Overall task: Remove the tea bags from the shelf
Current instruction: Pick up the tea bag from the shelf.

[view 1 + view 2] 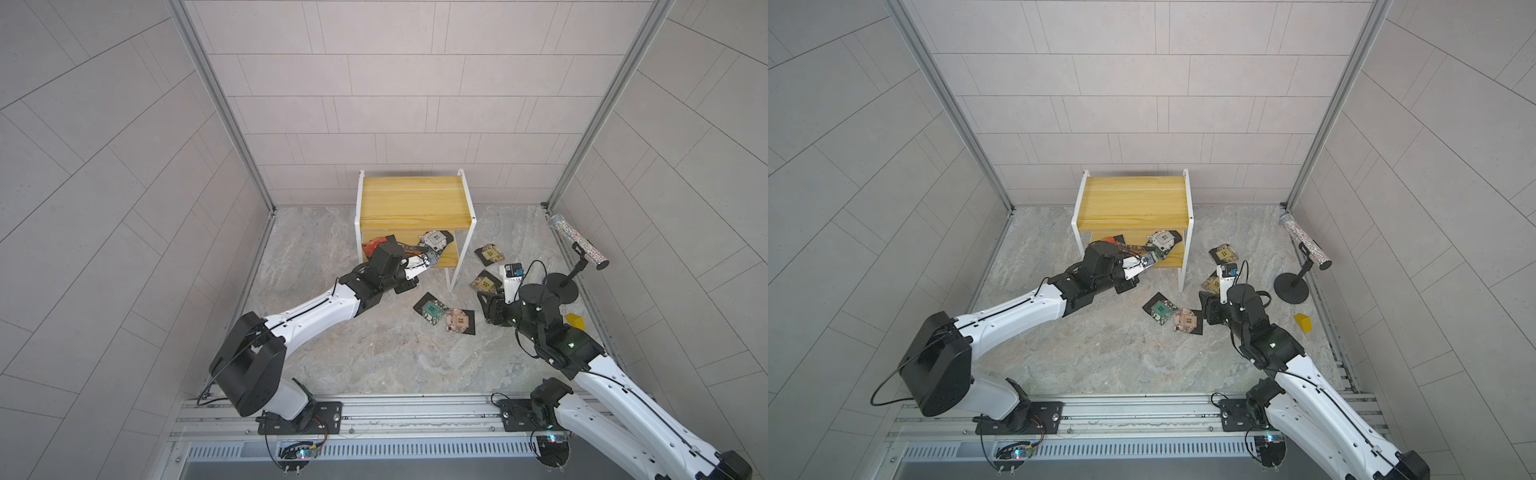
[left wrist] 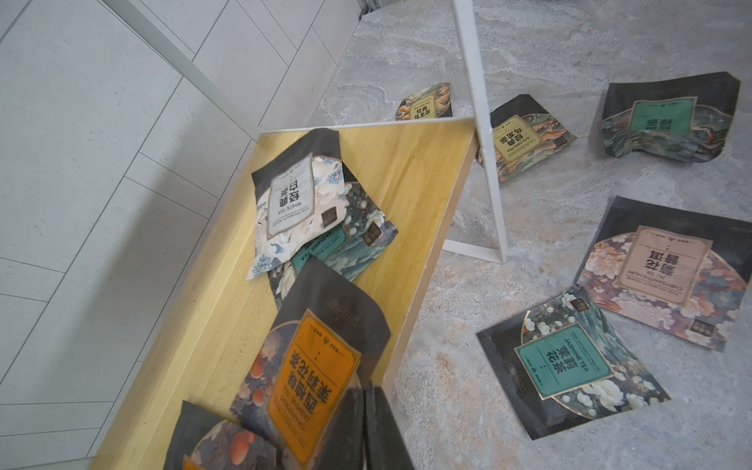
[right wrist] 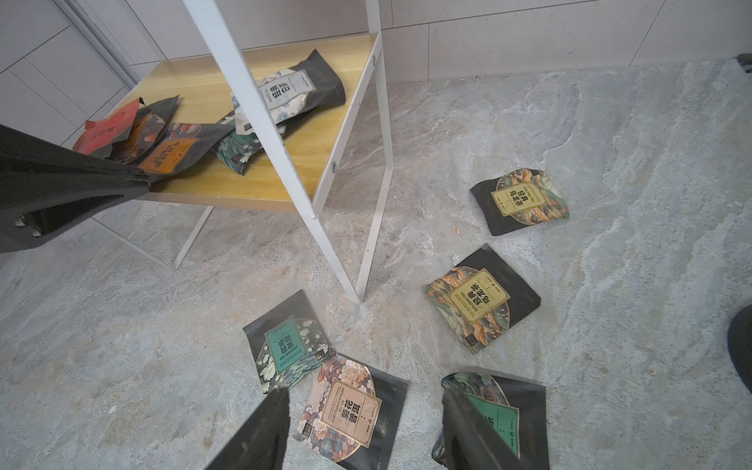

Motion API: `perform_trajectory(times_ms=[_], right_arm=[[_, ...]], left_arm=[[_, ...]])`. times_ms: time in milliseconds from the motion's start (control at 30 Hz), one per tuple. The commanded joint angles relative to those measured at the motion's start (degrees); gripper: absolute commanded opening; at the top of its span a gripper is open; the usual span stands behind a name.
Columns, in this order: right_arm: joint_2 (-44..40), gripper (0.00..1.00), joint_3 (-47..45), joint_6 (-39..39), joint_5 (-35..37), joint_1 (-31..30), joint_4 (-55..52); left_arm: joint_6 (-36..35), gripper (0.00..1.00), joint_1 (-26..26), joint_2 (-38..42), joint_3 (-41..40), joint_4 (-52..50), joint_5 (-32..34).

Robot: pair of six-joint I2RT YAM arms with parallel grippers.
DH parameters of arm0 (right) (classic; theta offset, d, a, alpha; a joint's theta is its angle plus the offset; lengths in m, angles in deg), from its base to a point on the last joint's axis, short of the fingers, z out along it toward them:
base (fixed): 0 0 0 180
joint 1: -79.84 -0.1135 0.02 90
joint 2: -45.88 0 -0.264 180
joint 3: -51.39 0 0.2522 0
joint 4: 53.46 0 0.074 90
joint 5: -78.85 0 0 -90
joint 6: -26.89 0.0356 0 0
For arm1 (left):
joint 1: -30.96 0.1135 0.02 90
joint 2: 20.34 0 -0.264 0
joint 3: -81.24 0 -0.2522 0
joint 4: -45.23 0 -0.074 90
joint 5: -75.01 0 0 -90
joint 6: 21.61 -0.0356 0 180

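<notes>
Grasp step: left claw (image 2: 364, 396) is pinched shut on the orange-label tea bag (image 2: 315, 378) at the shelf's (image 2: 411, 175) lower front edge, right claw (image 3: 366, 392) half-open and empty beside the shelf; next, probably draw that bag out onto the table (image 2: 569, 49).

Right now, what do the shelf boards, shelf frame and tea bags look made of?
Shelf boards: wood or wood-look laminate, yellow, satin; grain streaks show.
Shelf frame: likely painted metal, matte white; thin flat bars with a screw.
Tea bags: apparently plastic or foil film, matte black with printed labels; creased, crinkled edges.
</notes>
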Motion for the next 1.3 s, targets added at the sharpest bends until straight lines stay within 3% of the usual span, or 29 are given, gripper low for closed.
perform_trajectory(times_ms=[0, 333, 833, 1100, 1267], right_arm=[[-0.5, 0.63, -0.8, 0.6, 0.5, -0.3, 0.5], [-0.6, 0.63, -1.5, 1.0, 0.5, -0.3, 0.8], [-1.4, 0.64, -1.8, 0.8, 0.6, -0.3, 0.7], [-1.6, 0.63, -1.8, 0.9, 0.9, -0.3, 0.6], [-1.5, 0.64, -1.9, 0.9, 1.3, -0.2, 0.7]], left_arm=[[0.1, 0.10, 0.1, 2.7, -0.7, -0.3, -0.6], [-1.2, 0.00, -1.6, 6.6, -1.0, 0.5, 1.5], [-2.9, 0.00, -10.3, 18.6, -5.8, -3.8, 9.8], [3.2, 0.00, -18.1, 24.9, -13.1, -6.4, 17.8], [8.0, 0.00, -22.3, 24.8, -18.3, -6.6, 23.1]])
